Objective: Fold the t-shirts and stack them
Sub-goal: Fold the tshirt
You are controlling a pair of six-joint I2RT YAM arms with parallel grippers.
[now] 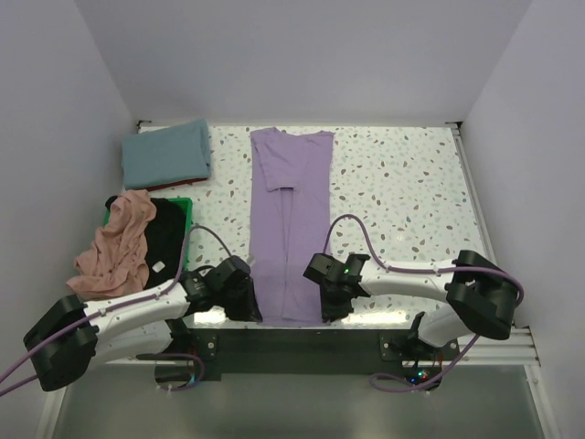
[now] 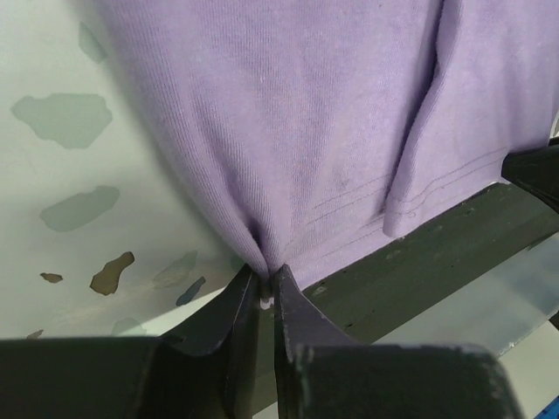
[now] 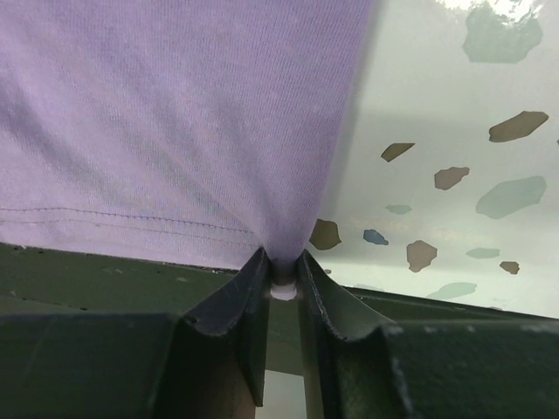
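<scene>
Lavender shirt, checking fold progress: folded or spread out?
Partly folded: the lavender shirt lies as a long narrow strip, sides turned in, hem pinched by left tool and right tool.

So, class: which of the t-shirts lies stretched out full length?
The lavender t-shirt, a long strip; the teal t-shirt is folded, the pink t-shirt and black t-shirt lie heaped.

The lavender t-shirt (image 1: 291,229) lies flat down the middle of the desk (image 1: 402,183), folded lengthwise into a long narrow strip. Its collar end is far and its stitched hem reaches the near edge. Each near hem corner is bunched and pinched, one between the left fingers (image 2: 238,319), the other between the right fingers (image 3: 251,301). A teal t-shirt (image 1: 167,153) sits neatly folded at the far left. Nearer, at the left, the salmon pink t-shirt (image 1: 119,247) lies crumpled, partly draped over the rumpled black t-shirt (image 1: 166,240).
</scene>
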